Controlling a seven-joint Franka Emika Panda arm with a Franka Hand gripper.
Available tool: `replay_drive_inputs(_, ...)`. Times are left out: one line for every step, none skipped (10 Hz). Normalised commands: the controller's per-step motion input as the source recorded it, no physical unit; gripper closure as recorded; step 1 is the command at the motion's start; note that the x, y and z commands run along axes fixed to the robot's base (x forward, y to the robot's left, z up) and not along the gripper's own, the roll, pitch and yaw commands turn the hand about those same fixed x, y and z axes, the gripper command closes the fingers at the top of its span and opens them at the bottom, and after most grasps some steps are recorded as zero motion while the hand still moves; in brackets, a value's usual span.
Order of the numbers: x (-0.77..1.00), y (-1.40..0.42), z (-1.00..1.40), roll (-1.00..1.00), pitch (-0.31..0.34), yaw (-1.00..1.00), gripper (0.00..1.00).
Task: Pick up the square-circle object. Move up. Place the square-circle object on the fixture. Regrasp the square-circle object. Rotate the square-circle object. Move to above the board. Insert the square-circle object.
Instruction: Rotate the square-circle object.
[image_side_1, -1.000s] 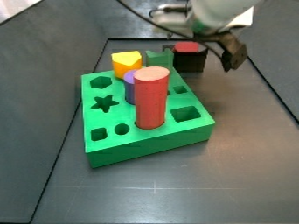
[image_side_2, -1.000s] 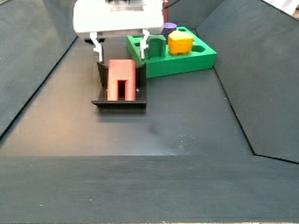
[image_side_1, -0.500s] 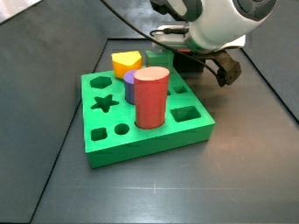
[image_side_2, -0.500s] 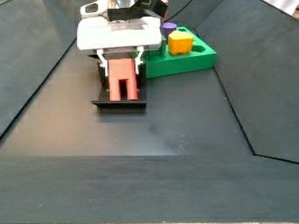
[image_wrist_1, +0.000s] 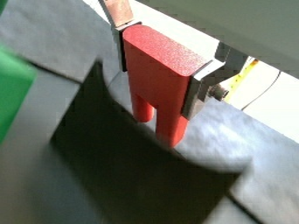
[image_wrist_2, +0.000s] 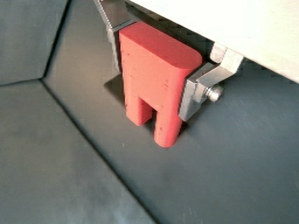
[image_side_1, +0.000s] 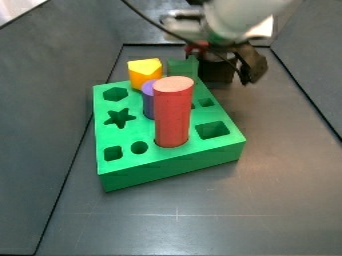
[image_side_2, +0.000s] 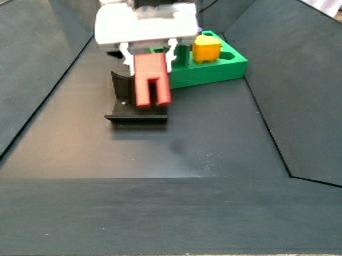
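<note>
Gripper squeezes red square-circle object, holding it just above fixture. Fingers press both its sides. Green board nearby, tall red cylinder in it.

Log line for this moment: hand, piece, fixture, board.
hand: shut on square-circle object | piece: tilted, over fixture | board: beside the fixture, holds red cylinder | phase: regrasp

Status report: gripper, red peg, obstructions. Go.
Gripper over the dark L-shaped fixture, fingers shut on the red flat-sided square-circle peg. Peg tilted, lower end at the fixture. Bright green board apart; nothing blocking.
</note>
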Motion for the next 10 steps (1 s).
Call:
replay_drive_inputs(-0.83, 0.09, 1.00, -0.10, -0.076, 0.00, 1.00)
replay_drive_inputs(-0.83, 0.09, 1.00, -0.11, -0.088, -0.01, 1.00)
replay_drive_inputs(-0.84, 0.08, 1.00, -0.12, -0.096, -0.03, 1.00)
replay_drive_inputs(-0.85, 0.08, 1.00, -0.12, -0.102, -0.04, 1.00)
replay_drive_inputs(-0.86, 0.08, 1.00, -0.13, -0.101, -0.06, 1.00)
replay_drive_inputs(-0.87, 0.08, 1.00, -0.13, -0.100, -0.07, 1.00)
replay_drive_inputs(-0.90, 0.07, 1.00, -0.14, -0.083, -0.09, 1.00)
replay_drive_inputs(-0.91, 0.07, 1.00, -0.14, -0.072, -0.10, 1.00)
replay_drive_inputs(-0.87, 0.06, 0.92, -0.13, -0.058, -0.10, 1.00)
replay_drive_inputs(-0.69, 0.04, 0.68, -0.14, -0.044, -0.10, 1.00)
